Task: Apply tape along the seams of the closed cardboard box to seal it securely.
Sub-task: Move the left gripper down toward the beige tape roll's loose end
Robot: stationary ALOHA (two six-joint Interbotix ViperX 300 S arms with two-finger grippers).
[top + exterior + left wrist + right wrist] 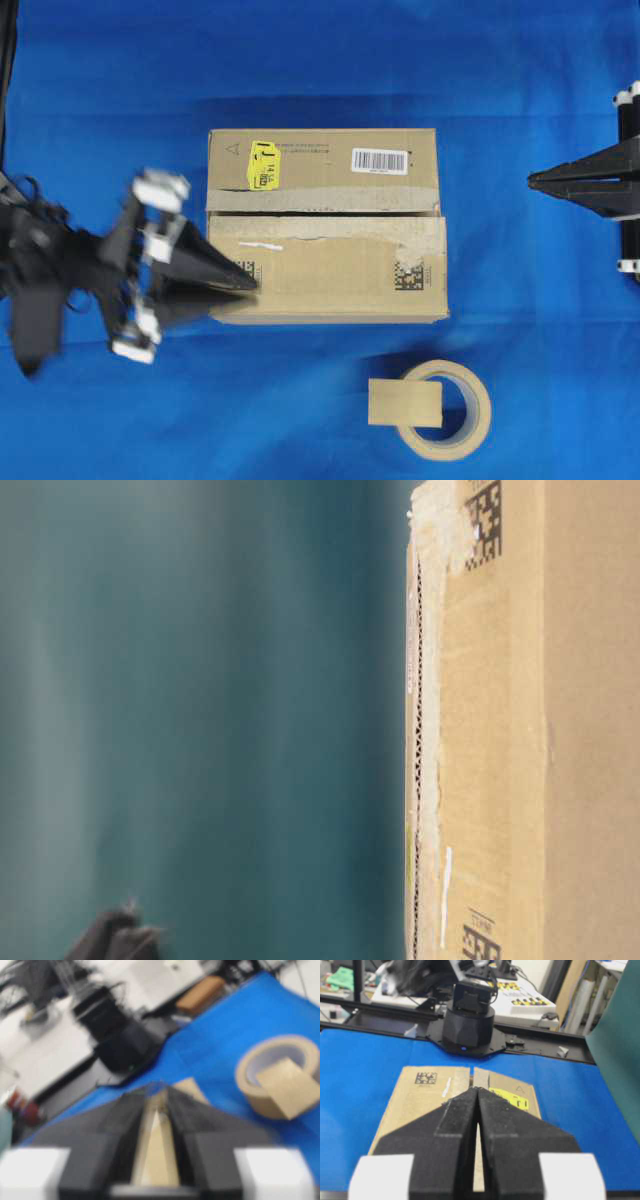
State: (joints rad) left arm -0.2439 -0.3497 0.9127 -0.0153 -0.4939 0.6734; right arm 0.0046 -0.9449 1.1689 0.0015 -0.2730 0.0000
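1. The cardboard box [326, 225] sits in the middle of the blue tabletop [110, 90], with a yellow sticker [263, 165] and a white barcode label [380, 161] on its upper flap.
2. The seam [330, 213] runs as a dark line across the box from left to right, between worn old tape bands [330, 232].
3. The tape roll [447, 410] lies at the lower right, below the box, its loose strip [404, 402] sticking out to the left.
4. The left claw [250, 283], blurred, points at the box's lower left edge; its jaws stand slightly apart with nothing visibly held.
5. The right claw [532, 180] hangs at the right edge, well apart from the box, jaws pressed together and empty.
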